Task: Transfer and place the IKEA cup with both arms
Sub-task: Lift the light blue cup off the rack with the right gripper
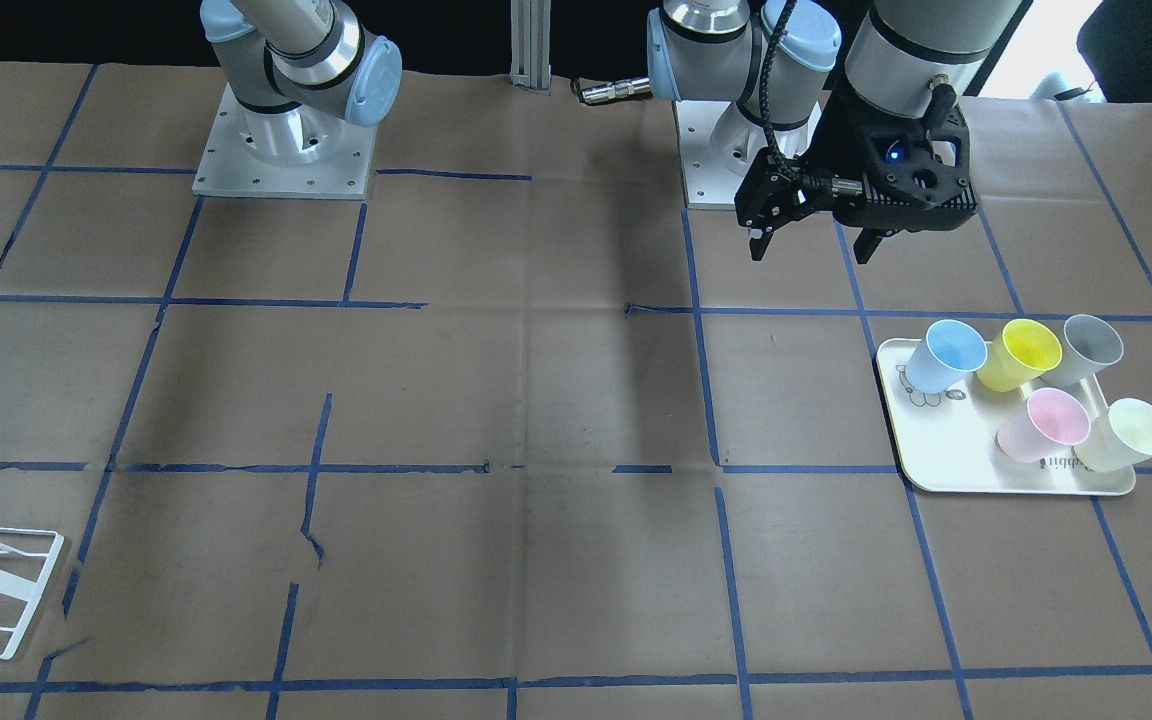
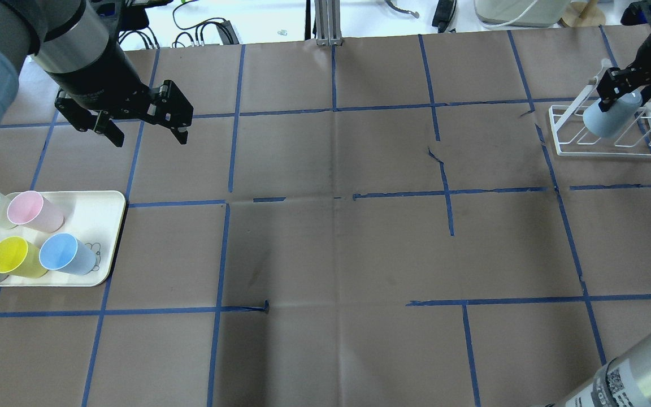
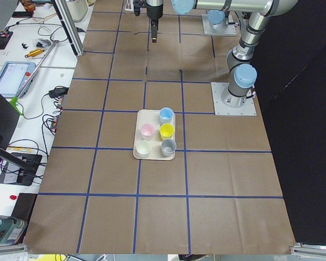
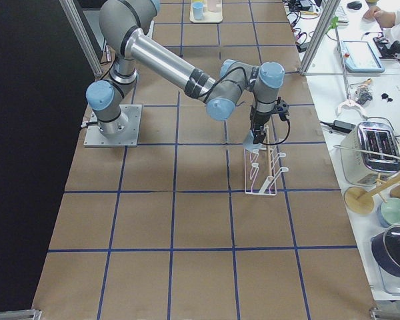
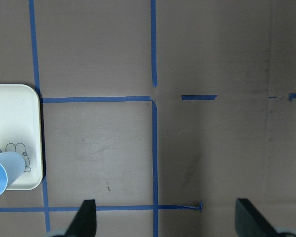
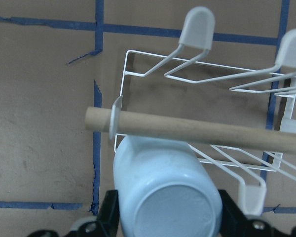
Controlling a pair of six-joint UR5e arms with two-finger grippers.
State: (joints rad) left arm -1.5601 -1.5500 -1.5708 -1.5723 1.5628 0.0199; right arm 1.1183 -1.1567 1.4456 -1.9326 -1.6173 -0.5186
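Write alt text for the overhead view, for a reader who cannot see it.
The right claw grips a pale-blue cup at a white wire rack in the far right corner of a brown, blue-taped table. The left claw hangs open above the table's left side, just beyond a white tray holding five cups.
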